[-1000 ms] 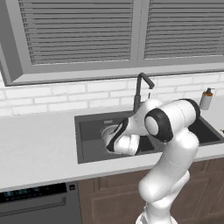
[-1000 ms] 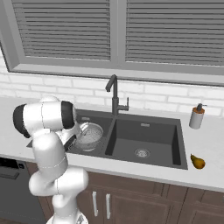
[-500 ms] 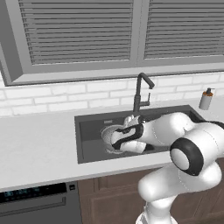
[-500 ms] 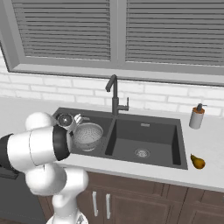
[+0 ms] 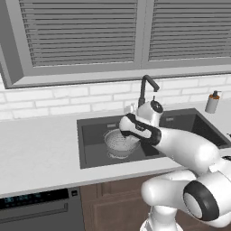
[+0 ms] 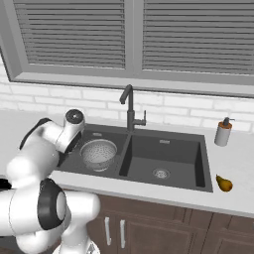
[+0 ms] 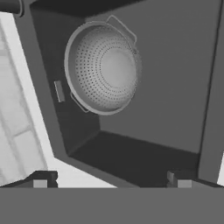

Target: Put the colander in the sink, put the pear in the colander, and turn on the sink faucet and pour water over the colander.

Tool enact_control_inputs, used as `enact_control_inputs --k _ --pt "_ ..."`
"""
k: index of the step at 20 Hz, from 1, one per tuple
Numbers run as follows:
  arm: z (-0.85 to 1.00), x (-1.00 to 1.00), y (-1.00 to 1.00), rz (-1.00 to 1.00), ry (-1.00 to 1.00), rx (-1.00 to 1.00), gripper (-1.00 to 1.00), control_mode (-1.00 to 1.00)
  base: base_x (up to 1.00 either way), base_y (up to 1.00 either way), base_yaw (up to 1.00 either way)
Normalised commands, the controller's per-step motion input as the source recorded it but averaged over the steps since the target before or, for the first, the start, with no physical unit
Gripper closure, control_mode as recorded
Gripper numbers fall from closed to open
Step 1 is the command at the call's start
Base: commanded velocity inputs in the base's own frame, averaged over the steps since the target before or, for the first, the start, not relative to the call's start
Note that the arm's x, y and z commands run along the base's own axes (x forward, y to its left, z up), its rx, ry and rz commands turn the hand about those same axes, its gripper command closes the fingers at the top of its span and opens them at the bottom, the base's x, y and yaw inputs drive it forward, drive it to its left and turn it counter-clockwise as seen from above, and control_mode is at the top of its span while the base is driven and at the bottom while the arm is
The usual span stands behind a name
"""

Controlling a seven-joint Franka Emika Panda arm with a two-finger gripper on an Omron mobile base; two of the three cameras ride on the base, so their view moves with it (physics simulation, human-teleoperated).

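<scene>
Colander (image 7: 103,68) x1 sits in left sink (image 6: 163,154) basin; 1 pear (image 6: 224,183) on counter; gripper (image 7: 111,179) spread, empty.

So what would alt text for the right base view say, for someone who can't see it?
A silver colander sits in the left basin of a dark double sink, beside a white robot arm. A pear lies on the counter to the right, near a soap dispenser.

The colander (image 6: 98,154), a round silver-grey mesh bowl with two loop handles, is sitting upright and empty in the left basin of the dark grey double sink (image 6: 163,144). The dark gooseneck sink faucet (image 6: 129,106) is standing at the sink's 12 o'clock. The yellow-orange pear (image 6: 224,183) is lying on the countertop at the sink's 4 o'clock, well apart from the colander.
</scene>
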Motion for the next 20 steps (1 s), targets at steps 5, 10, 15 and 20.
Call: enact_control_inputs --k 5,10,15,20 --pt "0.8 -0.66 0.12 0.48 -0.01 -0.24 -1.0 -1.0 0.0 0.0 0.0" --pt "0.38 -0.97 -0.04 0.49 -0.18 -0.35 -1.0 -1.0 0.0 0.0 0.0" --pt "0.31 -0.85 -0.36 0.41 -0.18 -0.27 -1.0 -1.0 0.0 0.0 0.0" --pt "0.27 -0.67 -0.68 0.31 -0.08 -0.08 -1.0 -1.0 0.0 0.0 0.0"
